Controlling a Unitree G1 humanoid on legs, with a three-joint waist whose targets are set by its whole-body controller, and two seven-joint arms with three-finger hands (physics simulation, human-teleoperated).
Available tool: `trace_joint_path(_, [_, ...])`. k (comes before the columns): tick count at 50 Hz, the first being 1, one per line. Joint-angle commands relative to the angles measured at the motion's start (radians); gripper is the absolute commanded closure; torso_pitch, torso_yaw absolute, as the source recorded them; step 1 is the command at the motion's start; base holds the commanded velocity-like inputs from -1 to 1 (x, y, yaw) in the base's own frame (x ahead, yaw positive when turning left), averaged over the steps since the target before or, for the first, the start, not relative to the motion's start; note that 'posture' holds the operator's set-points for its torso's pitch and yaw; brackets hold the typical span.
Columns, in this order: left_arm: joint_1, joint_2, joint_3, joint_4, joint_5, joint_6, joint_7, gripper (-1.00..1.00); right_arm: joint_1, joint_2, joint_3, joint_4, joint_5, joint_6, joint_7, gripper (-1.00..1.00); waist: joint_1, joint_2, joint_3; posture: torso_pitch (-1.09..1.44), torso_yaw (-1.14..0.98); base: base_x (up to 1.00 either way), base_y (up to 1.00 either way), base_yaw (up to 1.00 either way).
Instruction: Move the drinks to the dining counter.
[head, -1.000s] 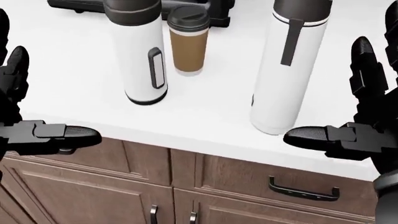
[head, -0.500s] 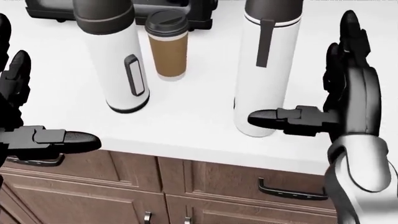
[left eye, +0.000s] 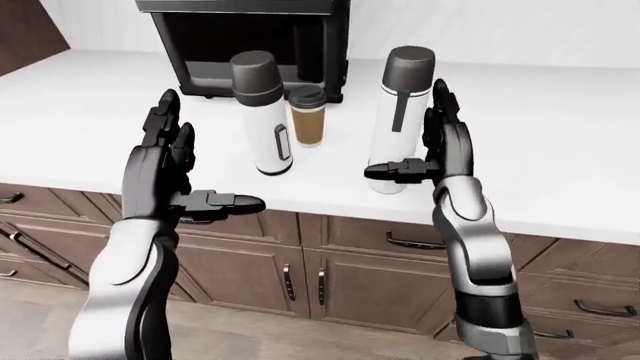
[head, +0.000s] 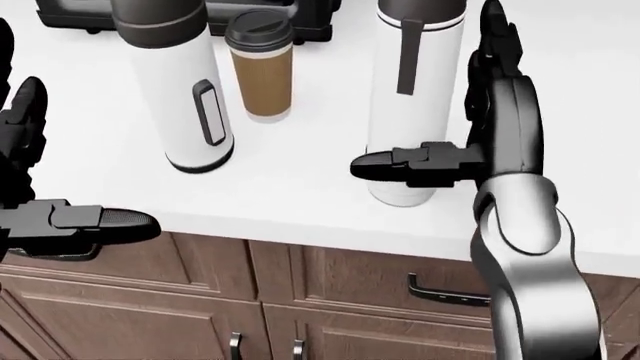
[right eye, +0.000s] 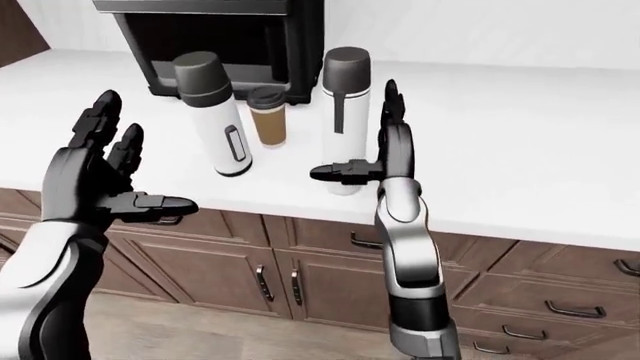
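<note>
Three drinks stand on the white counter (left eye: 560, 172), the left two just below the black coffee machine (left eye: 250, 45), whose top is cut off in every view. The left thermos (left eye: 262, 112) is nearest the machine's left half, the brown coffee cup (left eye: 308, 116) sits just right of it, and the right thermos (left eye: 402, 120) stands further right, near the counter edge. The right hand (head: 480, 142) is open, thumb crossing the right thermos's lower body and hiding part of it, fingers upright along its right side; contact is hard to judge. The left hand (left eye: 165, 169) hangs open, well left of the left thermos, over the brown cabinets (left eye: 350, 270), holding nothing.
</note>
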Motion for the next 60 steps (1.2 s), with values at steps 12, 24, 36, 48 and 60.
trace_joint_path(12, [-0.018, 0.005, 0.004, -0.019, 0.002, -0.051, 0.003, -1.00, -0.063, 0.005, 0.002, 0.048, -0.010, -0.069, -0.001, 0.22, 0.001, 0.004, -0.024, 0.00, 0.00, 0.00, 0.00, 0.00])
trace_joint_path(24, [-0.048, 0.012, -0.005, 0.019, 0.018, -0.054, 0.000, -1.00, -0.026, -0.029, -0.040, -0.203, 0.035, 0.086, 0.002, 1.00, 0.006, 0.000, -0.026, 0.00, 0.00, 0.00, 0.00, 0.00])
trace_joint_path(36, [-0.236, 0.008, -0.072, 0.318, 0.078, -0.065, 0.167, -1.00, -0.051, -0.079, -0.090, -0.337, 0.143, 0.189, -0.060, 1.00, 0.003, -0.006, -0.027, 0.00, 0.00, 0.00, 0.00, 0.00])
trace_joint_path(48, [-0.325, -0.031, -0.140, 0.429, 0.228, -0.070, 0.170, -1.00, -0.081, -0.084, -0.072, -0.388, 0.153, 0.242, -0.072, 1.00, 0.001, -0.009, -0.023, 0.00, 0.00, 0.00, 0.00, 0.00])
trace_joint_path(60, [-0.462, -0.064, -0.167, 0.596, 0.247, -0.095, 0.174, -1.00, -0.093, -0.085, -0.075, -0.401, 0.157, 0.259, -0.081, 1.00, 0.003, -0.015, -0.023, 0.00, 0.00, 0.00, 0.00, 0.00])
